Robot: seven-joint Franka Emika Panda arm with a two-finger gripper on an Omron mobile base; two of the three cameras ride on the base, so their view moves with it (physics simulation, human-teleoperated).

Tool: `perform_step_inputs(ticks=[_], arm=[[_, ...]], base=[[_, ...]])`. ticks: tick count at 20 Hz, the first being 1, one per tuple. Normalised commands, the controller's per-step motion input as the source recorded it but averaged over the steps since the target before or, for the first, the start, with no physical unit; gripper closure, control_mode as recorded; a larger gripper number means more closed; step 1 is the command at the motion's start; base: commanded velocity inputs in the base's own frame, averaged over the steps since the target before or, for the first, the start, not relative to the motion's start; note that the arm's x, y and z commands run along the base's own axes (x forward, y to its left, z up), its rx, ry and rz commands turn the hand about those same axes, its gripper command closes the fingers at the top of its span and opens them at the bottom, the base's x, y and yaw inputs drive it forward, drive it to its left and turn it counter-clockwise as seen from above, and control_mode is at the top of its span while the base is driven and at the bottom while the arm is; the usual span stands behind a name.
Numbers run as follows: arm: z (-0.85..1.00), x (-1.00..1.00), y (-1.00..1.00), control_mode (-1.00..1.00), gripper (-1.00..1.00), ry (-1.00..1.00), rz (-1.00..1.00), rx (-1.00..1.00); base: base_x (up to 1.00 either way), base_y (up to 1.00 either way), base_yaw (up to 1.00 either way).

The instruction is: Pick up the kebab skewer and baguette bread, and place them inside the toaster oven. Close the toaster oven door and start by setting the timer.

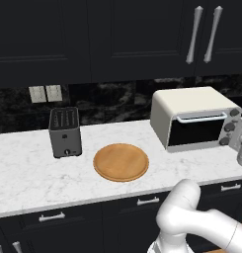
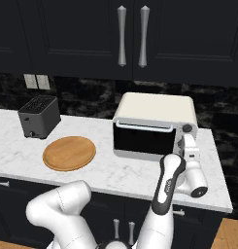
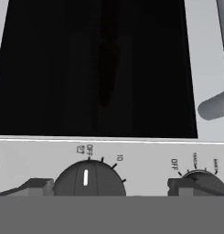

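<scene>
The toaster oven is seen at the right of the left base view and at the centre of the right base view, standing on the white marble table. The toaster oven door is shut, its silver bar handle lying along the top edge of the dark glass. The round wooden board at the middle of the left base view carries nothing, and no kebab skewer or baguette bread is seen on the table; it is judged that both have been placed inside, though the dark glass lets nothing be made out.

The claw is held at the right end of the oven front in the right base view, just before the column of knobs. In the hand view two dark finger tips rise at the lower left and lower right, on either side of a dark knob at the bottom centre; they stand apart, so the claw is taken as released, and contact with the knob cannot be confirmed. The white mark on that knob points at the OFF lettering above it, and a second knob at the lower right is half hidden behind the other tip.

The loading and closing are judged done; the timer is not yet set, and only that turn is left.
</scene>
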Motion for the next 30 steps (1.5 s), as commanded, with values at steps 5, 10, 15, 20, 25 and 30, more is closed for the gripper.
perform_step_inputs(ticks=[5, 10, 15, 20, 25, 30], arm=[[-0.01, 0.00, -0.32, -1.00, -1.00, 0.00, -0.01, 0.00], [-0.11, 0.00, -0.11, -1.00, -1.00, 0.03, 0.00, 0.00], [-0.20, 0.00, 0.00, -1.00, -1.00, 0.03, 0.00, 0.00], [-0.07, 0.01, 0.14, -1.00, -1.00, 0.00, 0.00, 0.00], [0.00, 0.16, 0.05, -1.00, -1.00, 0.00, 0.00, 0.00], [0.00, 0.25, 0.00, -1.00, -1.00, 0.00, 0.00, 0.00]], base=[[0.00, 0.00, 0.00], [0.00, 0.00, 0.00], [0.00, 0.00, 0.00], [0.00, 0.00, 0.00], [0.00, 0.00, 0.00], [0.00, 0.00, 0.00]])
